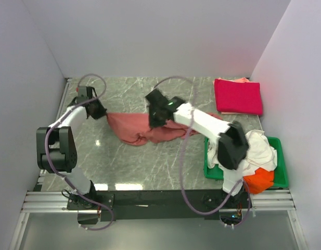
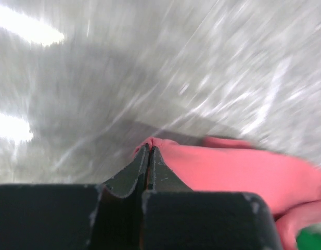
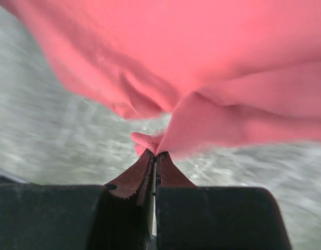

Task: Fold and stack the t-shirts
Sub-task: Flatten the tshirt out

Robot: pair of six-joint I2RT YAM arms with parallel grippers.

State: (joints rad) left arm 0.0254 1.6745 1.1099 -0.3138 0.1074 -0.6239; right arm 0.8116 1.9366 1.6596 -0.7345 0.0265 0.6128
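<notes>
Left wrist view: the left gripper [image 2: 149, 149] has its two dark fingers pressed tight together, pinching a corner of the dusty salmon-red t-shirt [image 2: 228, 166] just above the blurred grey table. Right wrist view: the right gripper [image 3: 155, 154] is likewise clenched, with a small fold of the same shirt's edge nipped between its tips and the rest of the cloth hanging in loose folds beyond. Seen from overhead, the shirt lies bunched at the middle of the grey marble table [image 1: 129, 166], drawn out between the two grippers, the left one at its left corner and the right one at its upper right part. At the far right corner a bright crimson-pink t-shirt [image 1: 238, 96] lies folded in a neat rectangle, well apart from both grippers. At the near right a green tray [image 1: 282, 174] holds a heap of white t-shirts [image 1: 261, 148], and an orange t-shirt [image 1: 259, 182] spills over its near edge; the right arm's elbow crosses in front of the tray. Plain pale walls close in the table on three sides.
</notes>
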